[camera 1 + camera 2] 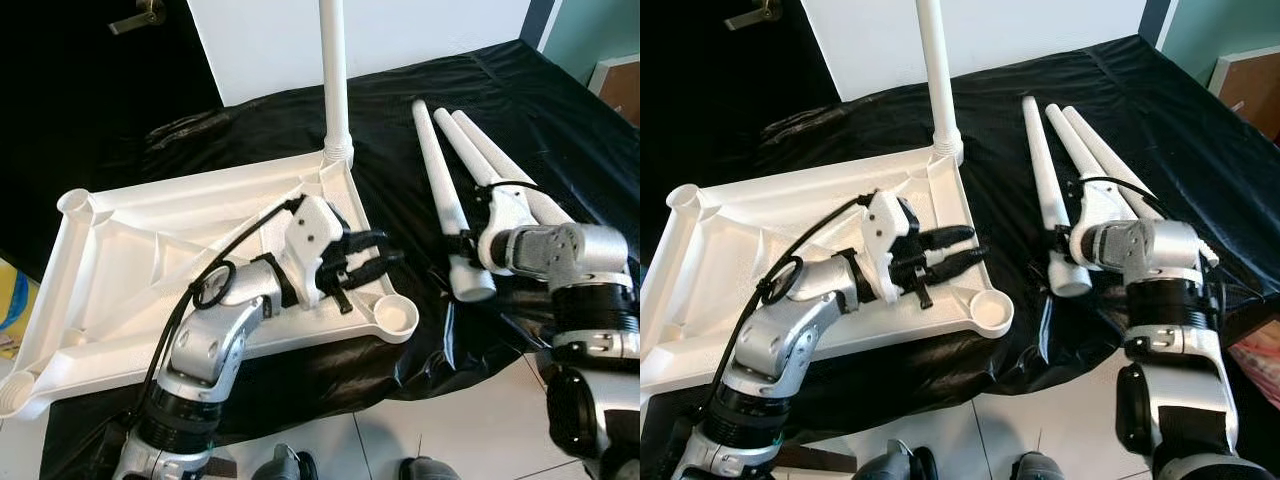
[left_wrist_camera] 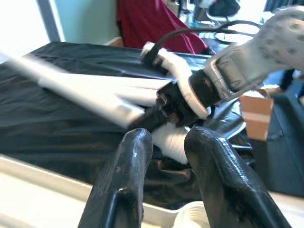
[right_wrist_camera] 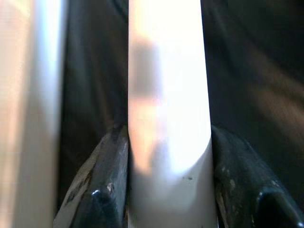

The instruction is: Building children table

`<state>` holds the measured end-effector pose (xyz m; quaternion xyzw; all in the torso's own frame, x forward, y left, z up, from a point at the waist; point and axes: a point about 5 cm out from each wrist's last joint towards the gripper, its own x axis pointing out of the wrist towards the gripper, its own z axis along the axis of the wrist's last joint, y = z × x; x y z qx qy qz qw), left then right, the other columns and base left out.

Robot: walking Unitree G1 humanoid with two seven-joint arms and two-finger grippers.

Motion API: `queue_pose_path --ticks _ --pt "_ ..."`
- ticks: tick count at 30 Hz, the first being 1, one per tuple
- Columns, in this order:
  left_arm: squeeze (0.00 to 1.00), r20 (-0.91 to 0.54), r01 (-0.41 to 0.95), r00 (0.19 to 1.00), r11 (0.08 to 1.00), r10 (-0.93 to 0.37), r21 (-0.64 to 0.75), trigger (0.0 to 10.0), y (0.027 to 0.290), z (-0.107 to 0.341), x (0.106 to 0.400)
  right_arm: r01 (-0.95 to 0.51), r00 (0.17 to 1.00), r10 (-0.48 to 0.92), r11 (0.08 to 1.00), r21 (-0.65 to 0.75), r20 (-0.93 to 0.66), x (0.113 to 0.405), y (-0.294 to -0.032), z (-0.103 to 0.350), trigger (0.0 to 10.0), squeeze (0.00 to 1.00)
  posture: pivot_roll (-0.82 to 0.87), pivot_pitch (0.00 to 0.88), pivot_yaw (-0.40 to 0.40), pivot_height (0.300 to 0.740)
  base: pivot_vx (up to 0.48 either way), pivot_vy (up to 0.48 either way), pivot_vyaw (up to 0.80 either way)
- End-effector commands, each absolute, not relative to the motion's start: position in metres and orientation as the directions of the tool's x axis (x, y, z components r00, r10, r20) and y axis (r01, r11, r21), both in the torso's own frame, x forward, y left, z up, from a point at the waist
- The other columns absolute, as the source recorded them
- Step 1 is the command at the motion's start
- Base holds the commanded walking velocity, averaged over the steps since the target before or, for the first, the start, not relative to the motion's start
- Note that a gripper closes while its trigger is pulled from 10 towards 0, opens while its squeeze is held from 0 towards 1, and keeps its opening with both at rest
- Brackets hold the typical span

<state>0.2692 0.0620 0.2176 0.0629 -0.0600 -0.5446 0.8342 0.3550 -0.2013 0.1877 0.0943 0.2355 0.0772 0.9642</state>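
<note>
Three loose white table legs [image 1: 470, 160] lie side by side on the black cloth [image 1: 560, 110] to the robot's right, their long axes running away from it and their thick threaded ends toward it. The right gripper [image 3: 168, 190] is closed around the leftmost leg [image 1: 440, 190] near that thick end, its fingers [image 3: 107, 190] pressed to both sides of the tube. To the left, just beside the legs, the upturned white tabletop [image 1: 130, 250] lies underside up, with one leg [image 1: 335, 70] already standing upright in its far corner socket. The empty near corner socket [image 1: 396, 315] sits just left of the held leg's end, so the leg would, in my judgement, need tipping upright and carrying leftward. The left gripper [image 1: 370, 255] hovers over the tabletop beside that socket, fingers parted and holding nothing. Open cloth lies between tabletop and legs.
</note>
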Motion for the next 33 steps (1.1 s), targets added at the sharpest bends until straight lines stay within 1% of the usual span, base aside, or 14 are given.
queue_pose_path --ticks 1,2,5,6,7,10,12,19,20,21,22,23,28,33 --pt "0.00 0.062 0.809 0.571 0.574 -0.819 0.125 10.0 0.071 0.219 0.281 -0.121 0.924 0.196 0.964 0.236 -0.329 0.353 -0.202 0.197 10.0 0.00 -0.09 0.111 0.077 0.740 0.000 0.000 0.00" --pt "0.00 0.071 0.792 0.594 0.598 -0.801 0.120 10.0 0.073 0.220 0.284 -0.117 0.941 0.183 0.965 0.233 -0.286 0.351 -0.202 0.199 10.0 0.00 -0.09 0.109 0.078 0.740 0.000 0.000 0.00" --pt "0.00 0.068 0.777 0.616 0.620 -0.785 0.108 10.0 0.074 0.221 0.288 -0.114 0.955 0.172 0.965 0.238 -0.240 0.348 -0.202 0.200 10.0 0.00 -0.09 0.109 0.077 0.740 0.000 0.000 0.00" --pt "0.00 0.068 0.756 0.643 0.647 -0.762 0.103 10.0 0.076 0.222 0.293 -0.109 0.971 0.150 0.970 0.216 -0.185 0.345 -0.201 0.200 10.0 0.00 -0.09 0.108 0.079 0.740 0.000 0.000 0.00" --pt "0.00 0.068 0.756 0.643 0.647 -0.762 0.103 10.0 0.076 0.222 0.293 -0.109 0.971 0.150 0.970 0.216 -0.185 0.345 -0.201 0.200 10.0 0.00 -0.09 0.108 0.079 0.740 0.000 0.000 0.00" --pt "0.00 0.081 0.708 0.695 0.700 -0.714 0.093 10.0 0.080 0.225 0.306 -0.132 0.982 0.161 0.960 0.247 -0.102 0.337 -0.191 0.197 10.0 0.00 -0.09 0.104 0.084 0.740 0.000 0.000 0.00" --pt "0.00 0.106 0.700 0.698 0.706 -0.708 0.109 10.0 0.080 0.227 0.310 -0.149 0.986 0.166 0.942 0.301 -0.030 0.334 -0.187 0.197 10.0 0.00 -0.10 0.102 0.085 0.740 0.000 0.000 0.00" --pt "0.00 0.139 0.728 0.664 0.678 -0.735 0.106 10.0 0.074 0.232 0.314 -0.180 0.983 0.155 0.925 0.336 0.098 0.328 -0.179 0.200 10.0 0.00 -0.10 0.097 0.088 0.740 0.000 0.000 0.00" --pt "0.11 0.168 0.768 0.619 0.636 -0.767 0.073 10.0 0.072 0.236 0.313 -0.192 0.977 0.153 0.934 0.302 0.149 0.325 -0.176 0.203 10.0 0.00 -0.10 0.093 0.088 0.740 0.000 0.000 0.00" --pt "0.11 0.190 0.796 0.585 0.603 -0.788 0.052 10.0 0.070 0.238 0.311 -0.201 0.971 0.154 0.940 0.276 0.182 0.323 -0.173 0.206 10.0 0.00 -0.10 0.093 0.088 0.740 0.000 0.000 0.00" --pt "0.11 0.190 0.796 0.585 0.603 -0.788 0.052 10.0 0.070 0.238 0.311 -0.201 0.971 0.154 0.940 0.276 0.182 0.323 -0.173 0.206 10.0 0.00 -0.10 0.093 0.088 0.740 0.000 0.000 0.00" --pt "1.00 0.205 0.809 0.570 0.588 -0.795 0.031 10.0 0.069 0.240 0.311 -0.225 0.961 0.168 0.937 0.266 0.219 0.320 -0.168 0.208 10.0 0.00 -0.10 0.090 0.090 0.740 0.000 0.000 0.00" --pt "1.00 0.231 0.846 0.519 0.533 -0.823 -0.003 10.0 0.067 0.245 0.308 -0.312 0.923 0.255 0.935 0.171 0.288 0.310 -0.153 0.211 10.0 0.00 -0.10 0.088 0.090 0.740 0.000 0.000 0.00" --pt "1.00 0.242 0.861 0.495 0.509 -0.835 -0.006 10.0 0.066 0.247 0.307 -0.337 0.908 0.284 0.932 0.134 0.308 0.306 -0.148 0.210 10.0 0.00 -0.10 0.088 0.090 0.740 0.000 0.000 0.00"
